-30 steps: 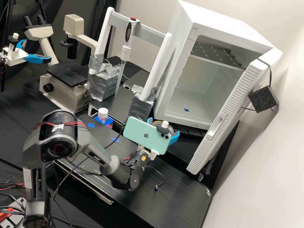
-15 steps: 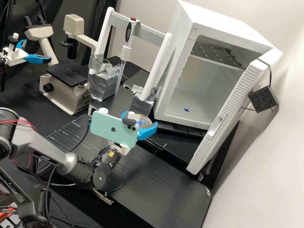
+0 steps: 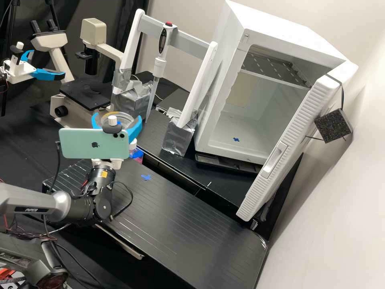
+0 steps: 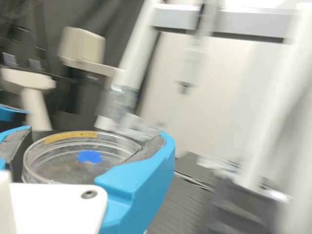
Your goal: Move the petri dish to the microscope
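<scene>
"What is the gripper doing?"

"It holds the petri dish between its two blue fingers, one on either side of the round wall."

"And the dish itself?"

"It is clear, with a yellow strip along the rim and a blue mark within the outline."

"What sits right by the gripper?"

"A mint-green phone is mounted on the camera's side of it. Just below its right-hand finger in the high view stands a bottle with a white cap, partly hidden, with blue and pink showing."

"Where is the microscope?"

"Beyond the gripper and to its left in the high view, its black stage near the dish."

"And farther out?"

"Nearer the camera than the gripper, a blue tape cross lies on the black platform. Behind and to the right, a pipette hangs on a white frame with silver-taped feet. Well apart on the right stands a white cabinet, its door open."
</scene>
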`<control>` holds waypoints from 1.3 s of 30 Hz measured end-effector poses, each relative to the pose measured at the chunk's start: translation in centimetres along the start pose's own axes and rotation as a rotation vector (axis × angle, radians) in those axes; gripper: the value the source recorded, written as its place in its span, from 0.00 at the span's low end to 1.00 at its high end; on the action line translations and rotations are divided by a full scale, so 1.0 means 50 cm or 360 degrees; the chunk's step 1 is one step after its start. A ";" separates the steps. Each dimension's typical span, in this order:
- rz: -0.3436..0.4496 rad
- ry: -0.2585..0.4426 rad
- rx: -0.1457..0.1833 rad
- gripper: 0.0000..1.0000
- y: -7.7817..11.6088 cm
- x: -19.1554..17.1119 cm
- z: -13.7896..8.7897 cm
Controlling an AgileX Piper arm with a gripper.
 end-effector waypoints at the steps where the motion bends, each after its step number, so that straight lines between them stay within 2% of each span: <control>1: -0.0024 0.0035 0.0024 0.00 -0.005 0.008 -0.003; 5: -0.0092 0.0198 0.0125 0.00 -0.021 0.045 -0.024; 8: -0.0096 0.0276 0.0153 0.00 -0.027 0.072 -0.036; 16: -0.0067 0.0306 0.0125 0.00 -0.040 0.152 -0.078; 24: -0.0131 0.0208 0.0048 0.00 -0.083 0.244 -0.110; 27: -0.0167 0.0161 0.0034 0.00 -0.103 0.281 -0.119; 36: -0.0200 0.0106 0.0056 0.00 -0.138 0.354 -0.146; 39: -0.0219 0.0079 0.0043 0.00 -0.151 0.374 -0.158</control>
